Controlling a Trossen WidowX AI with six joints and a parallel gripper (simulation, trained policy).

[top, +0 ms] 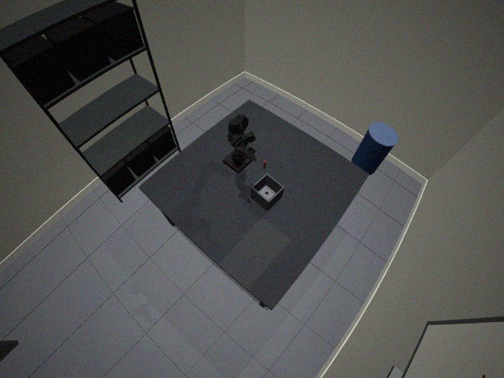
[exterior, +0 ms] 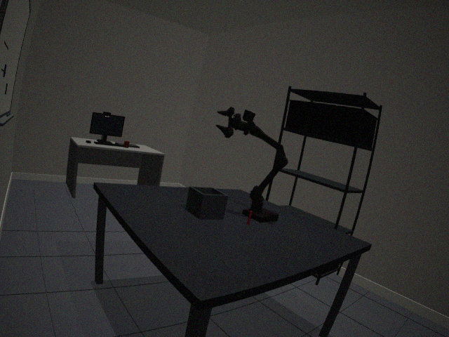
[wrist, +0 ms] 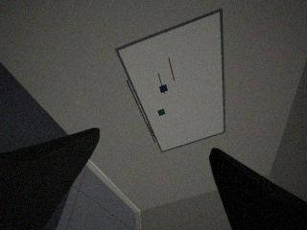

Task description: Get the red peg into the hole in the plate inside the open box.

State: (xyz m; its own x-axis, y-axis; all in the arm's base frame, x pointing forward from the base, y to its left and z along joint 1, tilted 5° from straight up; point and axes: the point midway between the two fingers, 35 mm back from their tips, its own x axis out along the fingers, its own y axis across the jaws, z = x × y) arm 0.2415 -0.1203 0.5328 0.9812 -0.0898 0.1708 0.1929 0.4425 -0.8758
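Note:
The red peg (top: 264, 164) (exterior: 249, 217) stands upright on the dark table (top: 195, 175) (exterior: 236, 261), close to the arm's base. The grey open box (top: 260, 201) (exterior: 214, 208) stands a short way from it. In the top view the light plate (top: 266, 188) shows at its bottom, with a small dark hole and no peg in it. My gripper (exterior: 217, 119) (wrist: 155, 143) is wide open and empty. It is raised high above the table and points roughly level, far above the peg and the box. The peg and box are not visible in the wrist view.
A blue cylinder (top: 372, 150) stands beyond the table's edge. A tall shelf unit (top: 117, 99) (exterior: 323, 184) stands behind the arm's side. A white desk (exterior: 150, 150) with a monitor (exterior: 106, 125) is at the back. The wrist view faces a wall with a whiteboard (wrist: 197, 72).

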